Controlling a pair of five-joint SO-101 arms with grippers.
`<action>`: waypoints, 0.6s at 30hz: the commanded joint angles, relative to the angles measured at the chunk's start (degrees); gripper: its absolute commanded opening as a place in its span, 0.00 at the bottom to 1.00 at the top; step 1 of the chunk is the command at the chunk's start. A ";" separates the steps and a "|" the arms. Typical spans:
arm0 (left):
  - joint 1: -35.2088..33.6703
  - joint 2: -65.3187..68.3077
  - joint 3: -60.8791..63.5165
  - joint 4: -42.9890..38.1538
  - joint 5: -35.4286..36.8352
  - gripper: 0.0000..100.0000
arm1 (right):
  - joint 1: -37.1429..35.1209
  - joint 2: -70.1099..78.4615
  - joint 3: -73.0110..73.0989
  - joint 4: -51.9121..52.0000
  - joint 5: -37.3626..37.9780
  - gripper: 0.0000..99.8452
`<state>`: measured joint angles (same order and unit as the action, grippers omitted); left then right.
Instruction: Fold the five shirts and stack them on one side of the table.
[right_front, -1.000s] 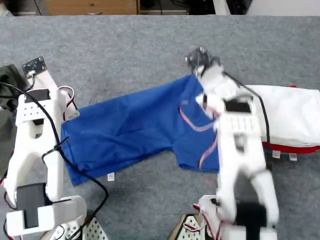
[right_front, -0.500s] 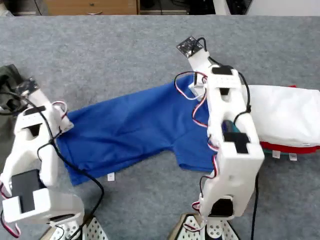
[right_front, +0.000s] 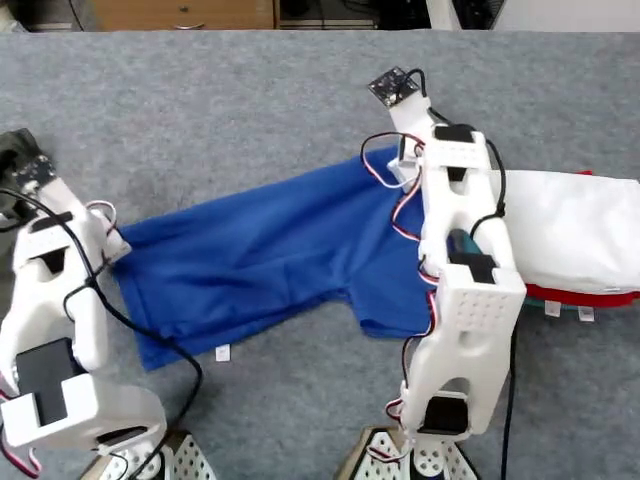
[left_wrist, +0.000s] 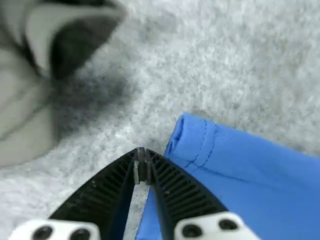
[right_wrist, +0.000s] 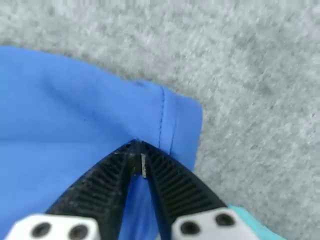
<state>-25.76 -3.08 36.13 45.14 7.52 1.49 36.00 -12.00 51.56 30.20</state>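
Blue shirt (right_front: 260, 260) lies spread slantwise across the grey felt table (right_front: 200, 110), not yet folded; the left gripper (left_wrist: 141, 169) is down at one outer corner, jaws together, and the hem looks nipped between the tips, though only a sliver of it; the right gripper (right_wrist: 137, 160) sits at the opposite corner near the far edge, jaws closed with the cloth puckering right at the tip, so that pinch looks the firmer one.

Here's the worry: the left bite is right on the edge; any pull and that corner could slide out, leaving one arm dragging the whole shirt crooked. If the two arms lift unevenly, the middle sags and the fold lands creased; if they pull apart too hard, the cloth goes taut and one grip pops.

Watch the neighbours as well: the folded stack (right_front: 575, 235), white on top of red, lies just beside the right arm, and a swing that way could knock it askew; a dark garment (left_wrist: 30, 95) waits near the left gripper and could snag.
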 joint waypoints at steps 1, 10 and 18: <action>-0.88 -0.31 -7.91 6.07 -0.26 0.02 | 0.13 -4.53 -4.35 5.19 2.29 0.00; 0.62 -4.09 -17.05 21.80 -2.02 0.02 | -2.59 -22.02 -2.86 20.31 2.64 0.00; 8.35 -36.00 9.41 20.13 -11.25 0.02 | -5.41 -44.79 18.24 22.42 4.13 0.00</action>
<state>-19.78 -24.88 36.75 66.42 -1.36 -2.99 1.01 -1.45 74.07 32.31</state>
